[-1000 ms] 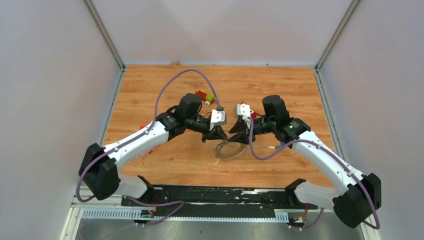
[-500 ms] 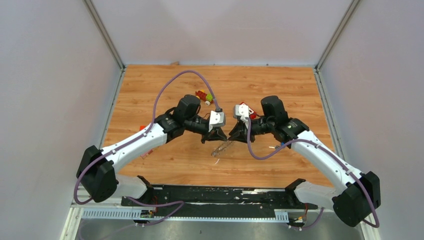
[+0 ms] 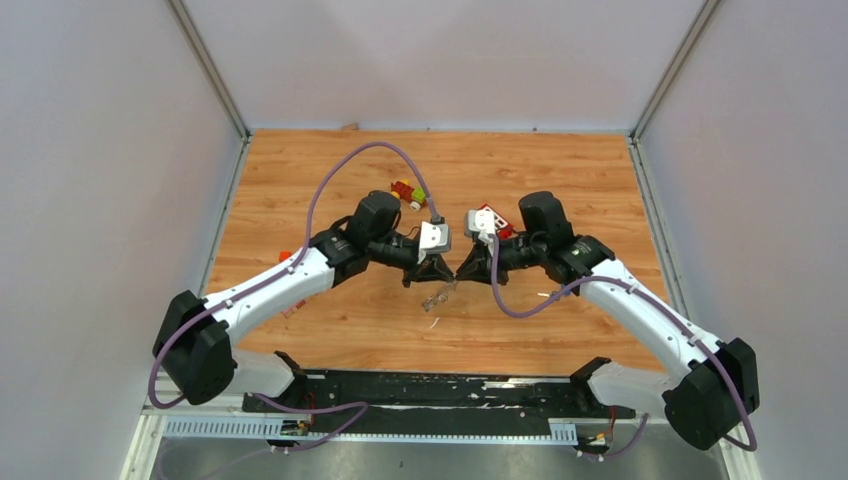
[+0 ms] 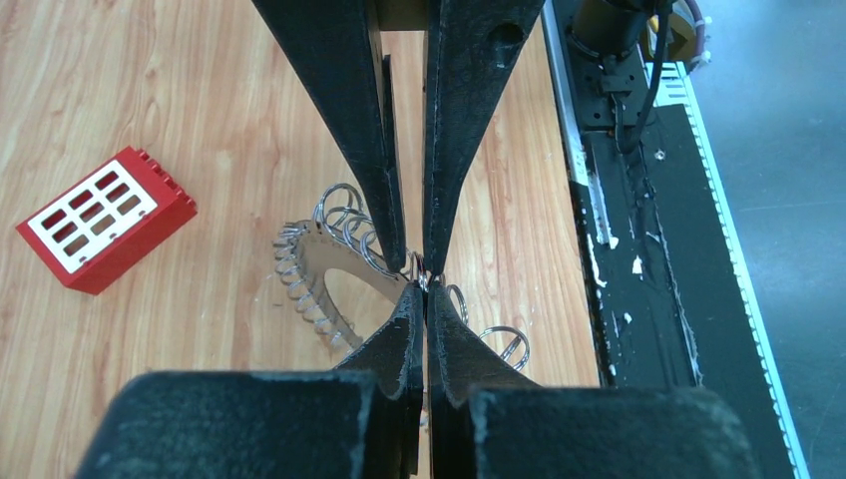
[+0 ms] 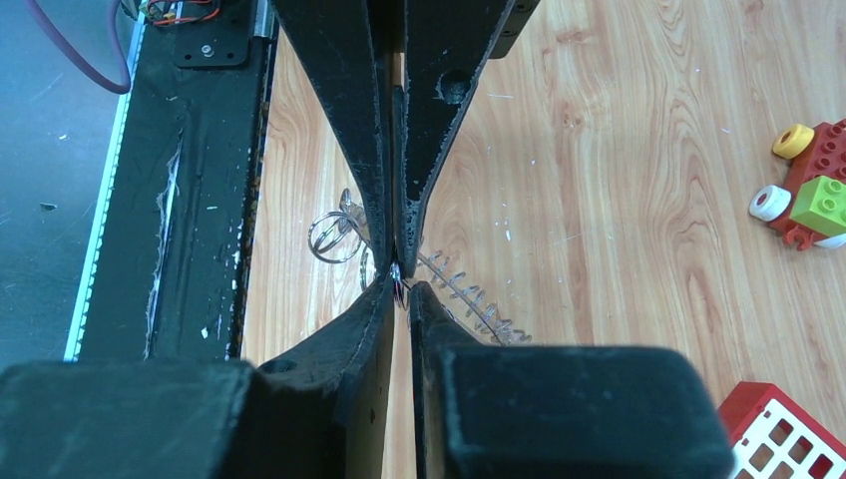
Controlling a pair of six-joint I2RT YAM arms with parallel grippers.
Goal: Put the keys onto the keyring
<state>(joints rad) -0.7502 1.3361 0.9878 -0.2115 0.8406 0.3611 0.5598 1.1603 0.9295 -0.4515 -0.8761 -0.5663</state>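
Metal keyring [image 4: 317,281], fringed with small silver rings, pinched at one spot of its rim. Left pincer [image 4: 426,301] clenched on that rim. Right pincer [image 4: 416,254] closing there too, tips almost meeting tips. Tilts steeply on edge over the middle of the wooden desk [image 3: 560,170], between both arms; low side touching or not, cannot tell. Red block [image 4: 105,218] flat on the desk nearby. Small coloured toy [image 5: 810,185] farther off.

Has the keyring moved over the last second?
Yes. Held flatter before, the keyring now stands nearly edge-on, pinched in the left claw, the right claw closing on it, its near edge farther from the black base rail.
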